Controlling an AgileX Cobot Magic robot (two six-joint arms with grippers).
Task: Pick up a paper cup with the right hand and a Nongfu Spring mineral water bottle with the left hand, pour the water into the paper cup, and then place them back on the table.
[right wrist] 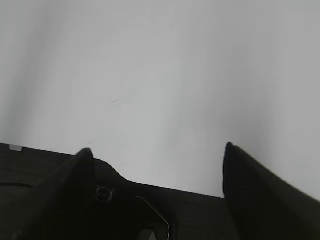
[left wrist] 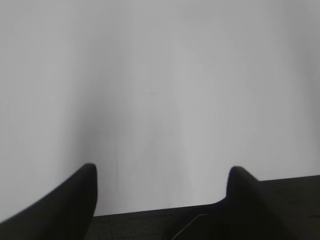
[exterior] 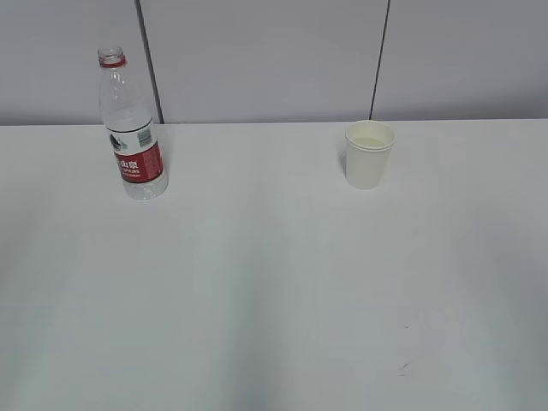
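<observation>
- Bottle [exterior: 131, 127] stood upright on the tabletop [exterior: 274, 291], uncapped, toward the far left edge beside the grey wall panels; its long axis was vertical.
- Cup [exterior: 369, 154] stood upright too, mouth up, well apart from the bottle to its right and at about the same depth.
- Neither arm showed in the exterior view, so both things stood free and untouched.
- Left gripper [left wrist: 162, 175] was spread wide with nothing between its fingers; its camera saw only bare tabletop, and the bottle was out of that frame.
- Right gripper [right wrist: 157, 155] was likewise wide apart and empty, over bare tabletop bearing a faint scuff [right wrist: 115, 101], with the cup not in sight.
- Judging by the layout, the bottle lay on the left arm's side and the cup on the right arm's, each ahead of its gripper, so no crossing seemed needed; a sideways approach would suit the upright bottle.
</observation>
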